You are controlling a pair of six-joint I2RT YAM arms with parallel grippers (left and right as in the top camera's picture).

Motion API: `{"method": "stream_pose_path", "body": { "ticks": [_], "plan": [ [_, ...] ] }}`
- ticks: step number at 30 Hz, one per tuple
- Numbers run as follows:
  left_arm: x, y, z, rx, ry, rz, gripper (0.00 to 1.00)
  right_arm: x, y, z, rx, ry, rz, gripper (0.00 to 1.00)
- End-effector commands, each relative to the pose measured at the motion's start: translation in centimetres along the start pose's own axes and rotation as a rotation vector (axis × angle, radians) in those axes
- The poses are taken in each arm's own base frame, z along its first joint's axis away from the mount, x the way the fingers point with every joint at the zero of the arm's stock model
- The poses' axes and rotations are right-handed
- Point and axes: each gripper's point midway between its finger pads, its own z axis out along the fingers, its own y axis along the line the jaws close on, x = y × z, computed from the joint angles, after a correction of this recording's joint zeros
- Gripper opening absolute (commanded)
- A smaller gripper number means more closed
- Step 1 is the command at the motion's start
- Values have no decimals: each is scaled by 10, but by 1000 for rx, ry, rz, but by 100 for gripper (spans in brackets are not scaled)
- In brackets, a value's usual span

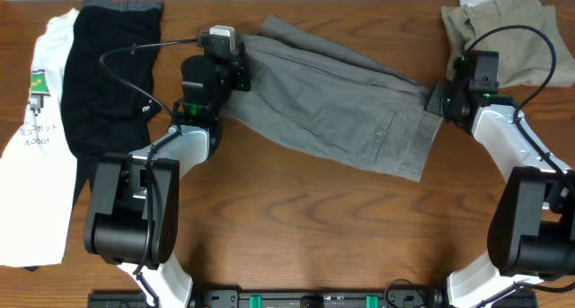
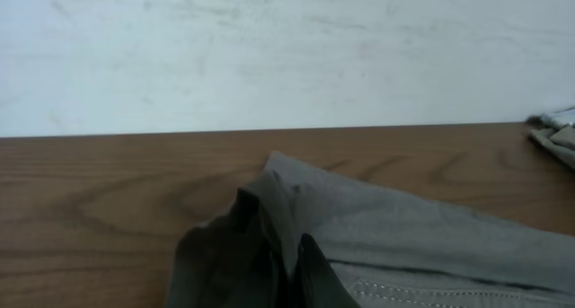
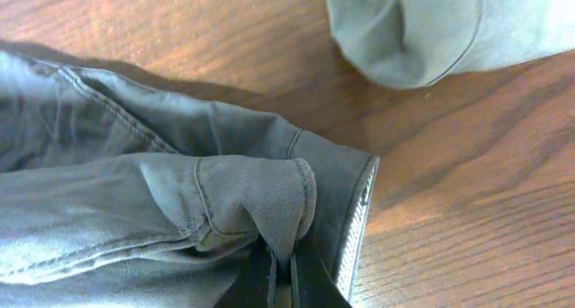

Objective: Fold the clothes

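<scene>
We take this for a robotics lab: one arm point(image 1: 135, 200) and its twin point(image 1: 530, 209) stand at a wood-grain table point(image 1: 296, 227) before a bare white wall point(image 2: 269, 48).

Wooden table point(image 1: 296, 227) — pale, plain wall point(image 2: 287, 48) behind.

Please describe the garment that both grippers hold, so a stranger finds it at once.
On the wooden table, look in the middle, between the two arms. The grey trousers lie there at a slant, the left gripper and right gripper pinching their ends. Only they are grey: the black garment and white shirt lie left, the beige garment far right.
</scene>
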Motion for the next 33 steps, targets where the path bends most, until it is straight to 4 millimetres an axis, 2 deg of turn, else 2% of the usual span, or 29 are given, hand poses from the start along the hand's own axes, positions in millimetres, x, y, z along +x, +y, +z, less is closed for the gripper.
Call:
{"method": "stream_pose_path", "body": {
  "ticks": [1,2,4,5,6,10,15,22,24,26,29,31,33],
  "plan": [
    [-24,7,4,-40,-62,21,66,-16,-28,-1,124,-63,91,1],
    [-26,7,4,-39,-66,22,98,-18,-29,-1,133,-72,104,10],
    [-28,7,5,-38,-72,23,98,-21,-31,-2,145,-87,112,87],
    [-29,6,5,-37,-74,23,98,-20,-32,-2,146,-87,112,99],
    [-30,6,5,-37,-74,22,98,-20,-31,-2,144,-85,112,99],
    [-27,6,2,-41,-48,11,98,-12,-28,-6,126,-50,143,99],
    [-21,5,-10,-56,46,-3,98,-11,-2,-19,-18,-23,87,99],
    [1,4,-38,-84,227,-29,98,-26,43,-69,-167,-107,-101,86],
    [10,4,-44,-92,277,-37,98,-26,55,-82,-190,-132,-142,75],
    [17,4,-50,-99,319,-44,98,-21,70,-88,-212,-130,-183,54],
    [17,3,-60,-103,348,-50,98,1,94,-86,-248,-76,-242,23],
    [11,-2,-67,-91,345,-50,98,19,108,-82,-261,-28,-280,11],
    [7,-8,-69,-54,340,-35,98,32,119,-79,-272,4,-311,5]
  ]
}}
